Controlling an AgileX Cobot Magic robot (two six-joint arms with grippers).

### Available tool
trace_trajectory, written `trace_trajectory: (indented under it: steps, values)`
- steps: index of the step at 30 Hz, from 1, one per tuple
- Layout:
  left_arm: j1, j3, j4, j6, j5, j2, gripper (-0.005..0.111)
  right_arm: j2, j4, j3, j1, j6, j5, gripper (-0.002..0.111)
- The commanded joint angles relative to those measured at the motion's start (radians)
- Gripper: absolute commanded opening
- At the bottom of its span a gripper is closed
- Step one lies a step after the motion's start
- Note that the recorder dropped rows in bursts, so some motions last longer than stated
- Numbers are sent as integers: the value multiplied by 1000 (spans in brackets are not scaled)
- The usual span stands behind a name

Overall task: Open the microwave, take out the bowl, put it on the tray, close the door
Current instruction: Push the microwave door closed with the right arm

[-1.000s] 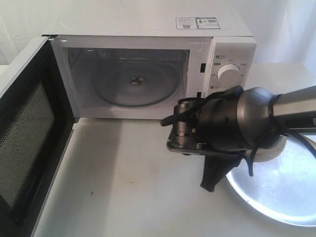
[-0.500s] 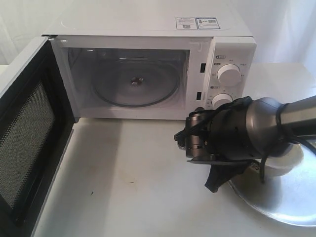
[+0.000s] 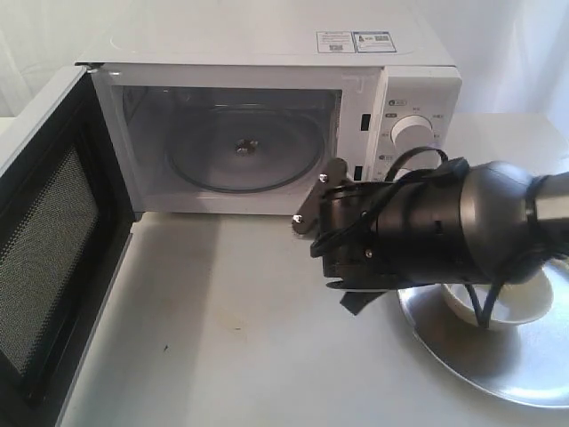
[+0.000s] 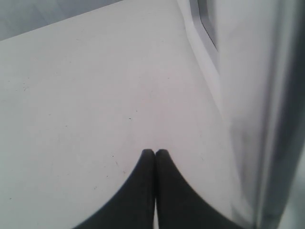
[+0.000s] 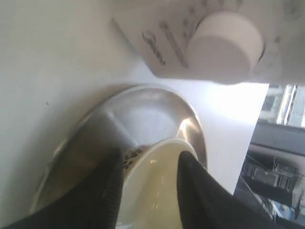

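On the right of the table (image 3: 222,311), the bowl (image 3: 520,307) sits on the tray (image 3: 498,378), right end effector (image 5: 150,160) spread above its rim, left end effector (image 4: 155,155) pressed together; only the open door (image 3: 44,240) of the microwave (image 3: 267,44) is left to close

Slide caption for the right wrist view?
Open right gripper over the bowl resting on the tray, microwave dial nearby.

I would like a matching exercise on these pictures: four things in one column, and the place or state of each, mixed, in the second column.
Things:
1. door
2. bowl
3. tray
4. left gripper

Places or states:
a. stands on the tray
b. jaws shut, holding nothing
c. swung wide open
d. lies on the table

Pairs: 1-c, 2-a, 3-d, 4-b
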Motion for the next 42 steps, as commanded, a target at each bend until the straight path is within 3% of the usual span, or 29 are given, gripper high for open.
trace_trajectory:
  steps: [1,6,10,22,24,28,32,42]
  values:
    - [-4,2,-4,-3,0,-3,0,-82,13,-74,123,-47,-90,24]
    - [-4,2,-4,-3,0,-3,0,-135,-60,-168,268,-47,-561,2]
    - [-4,2,-4,-3,0,-3,0,-96,-263,-296,321,-30,-812,0]
    - [-4,2,-4,-3,0,-3,0,249,-230,-747,336,82,-919,0]
    - [-4,2,-4,-3,0,-3,0,364,-244,-840,361,-48,-822,0]
    - [-4,2,-4,-3,0,-3,0,463,-255,-934,384,-225,-415,0]
    - [-4,2,-4,-3,0,-3,0,446,-450,-932,345,-227,214,0]
    - [-4,2,-4,-3,0,-3,0,436,-367,-844,223,-197,214,0]
